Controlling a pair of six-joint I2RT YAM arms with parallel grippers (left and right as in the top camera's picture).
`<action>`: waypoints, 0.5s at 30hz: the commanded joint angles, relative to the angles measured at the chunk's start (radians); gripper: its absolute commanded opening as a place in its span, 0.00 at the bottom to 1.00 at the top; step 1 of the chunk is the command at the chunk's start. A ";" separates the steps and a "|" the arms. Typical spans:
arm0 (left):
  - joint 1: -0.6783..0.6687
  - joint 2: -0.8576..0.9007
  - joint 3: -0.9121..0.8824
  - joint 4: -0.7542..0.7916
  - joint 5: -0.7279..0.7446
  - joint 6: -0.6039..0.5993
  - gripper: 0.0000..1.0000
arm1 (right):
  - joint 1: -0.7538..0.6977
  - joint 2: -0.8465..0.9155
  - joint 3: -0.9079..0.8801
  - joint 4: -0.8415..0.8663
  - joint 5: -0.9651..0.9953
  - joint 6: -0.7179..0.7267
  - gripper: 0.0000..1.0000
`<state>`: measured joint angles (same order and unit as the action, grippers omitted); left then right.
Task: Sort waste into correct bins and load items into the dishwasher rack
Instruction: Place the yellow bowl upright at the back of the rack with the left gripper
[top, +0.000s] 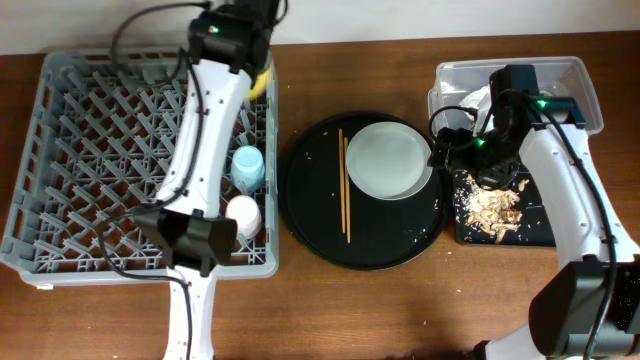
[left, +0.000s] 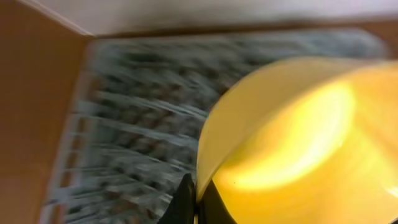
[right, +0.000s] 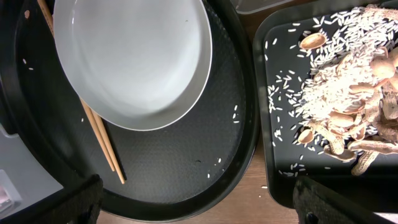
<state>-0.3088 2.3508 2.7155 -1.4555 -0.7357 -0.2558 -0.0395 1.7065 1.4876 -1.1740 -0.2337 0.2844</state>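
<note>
My left gripper (left: 196, 200) is shut on the rim of the yellow bowl (left: 298, 143) and holds it above the far right part of the grey dishwasher rack (top: 90, 150); overhead the gripper (top: 250, 62) and bowl (top: 262, 82) show there. A light-blue cup (top: 248, 165) and a pale pink cup (top: 243, 213) sit in the rack. My right gripper (right: 199, 208) is open and empty over the gap between the round tray and the black bin (right: 286, 162). The grey plate (right: 134, 56) and chopsticks (right: 99, 134) lie on the round tray. Food scraps (right: 348, 93) fill the black bin. A white napkin (top: 470, 100) lies in the clear tub (top: 560, 75). No wrapper shows.
The large round black tray (top: 320, 215) sits mid-table between rack and bins, with scattered rice grains on it. The left arm reaches over the rack from the front edge. Bare wooden table lies along the front edge.
</note>
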 joint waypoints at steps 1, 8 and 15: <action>0.010 0.055 0.013 0.058 -0.362 -0.113 0.01 | -0.001 -0.010 0.018 0.003 0.009 0.000 0.98; 0.017 0.219 0.013 0.218 -0.453 -0.114 0.01 | -0.001 -0.010 0.018 0.003 0.009 0.000 0.98; 0.017 0.305 0.012 0.216 -0.525 -0.114 0.01 | -0.001 -0.010 0.018 0.003 0.009 0.000 0.98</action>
<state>-0.2966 2.6442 2.7197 -1.2407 -1.1984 -0.3531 -0.0395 1.7065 1.4879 -1.1736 -0.2337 0.2844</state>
